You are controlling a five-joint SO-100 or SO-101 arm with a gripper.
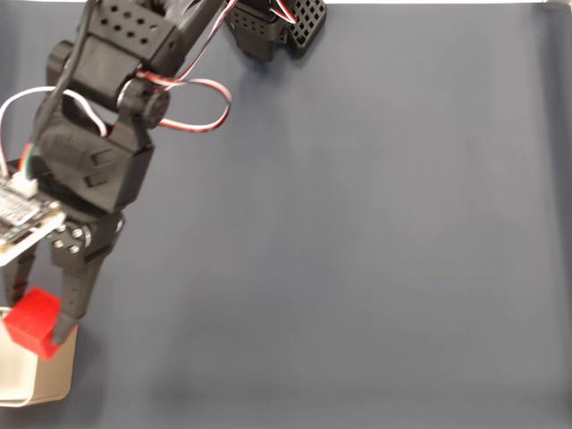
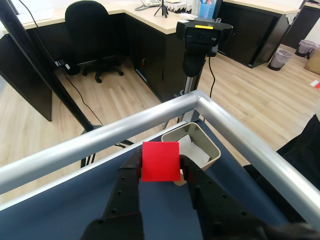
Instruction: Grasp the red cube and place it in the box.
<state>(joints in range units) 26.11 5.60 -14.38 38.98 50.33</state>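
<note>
The claw [image 2: 161,167] is closed on the cube [image 2: 160,161], one black finger [image 2: 129,172] pressed against each side of it. In the fixed view the claw [image 1: 36,326] sits at the lower left with the cube [image 1: 33,322] between its tips, over the near corner of the box [image 1: 36,380]. In the wrist view the cube is held above the counter [image 2: 75,205], just in front of the box [image 2: 210,150], whose white inside is open to view. The arm [image 1: 98,161] runs from the top of the fixed view down to the claw, with red and white wires [image 1: 201,112] looping off it. The blue-grey counter [image 1: 357,250] spreads to the right. A metal rail [image 2: 100,137] edges the counter in the wrist view; beyond it stand a webcam [image 2: 202,32] on a stand, an office chair [image 2: 92,35] and a wooden floor [image 2: 240,95].
</note>
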